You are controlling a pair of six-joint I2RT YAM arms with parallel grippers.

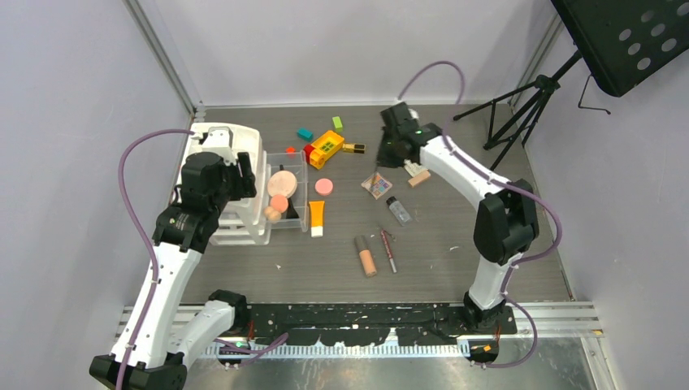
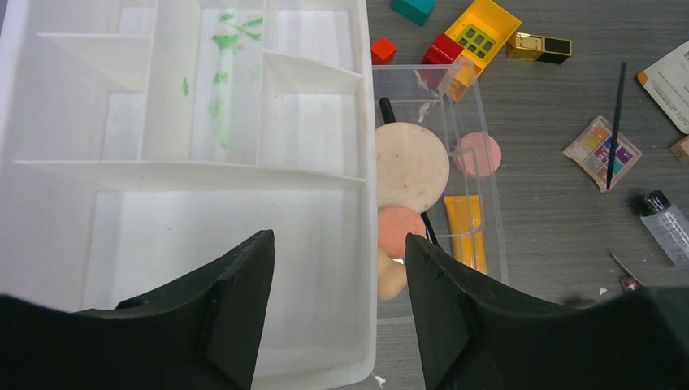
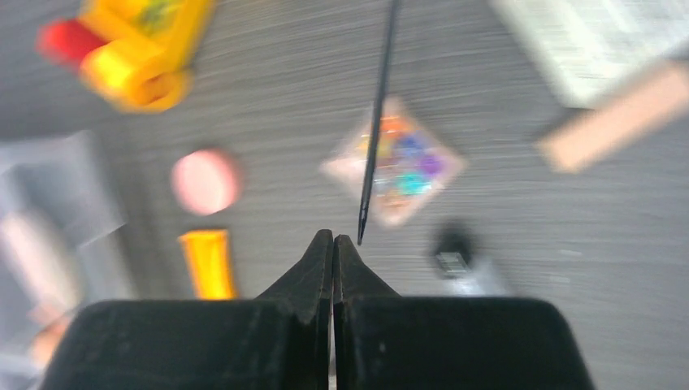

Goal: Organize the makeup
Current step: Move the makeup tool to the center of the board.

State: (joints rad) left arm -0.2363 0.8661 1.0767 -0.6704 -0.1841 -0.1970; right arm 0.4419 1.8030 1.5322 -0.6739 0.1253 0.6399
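Observation:
My left gripper is open with nothing in it, above the right edge of the white divided organizer. A clear box beside it holds a big peach compact and smaller peach rounds. The orange tube and a pink compact lie just right of the box. My right gripper is shut on nothing. Just past its tips, a thin black brush lies across the eyeshadow palette. The gold-black lipstick, a beige tube and the red pencil lie loose on the table.
A yellow-and-red toy brick, a teal block and a green block sit at the back. A clear tube with a black cap and another beige tube lie near the right arm. A tripod stands at the back right.

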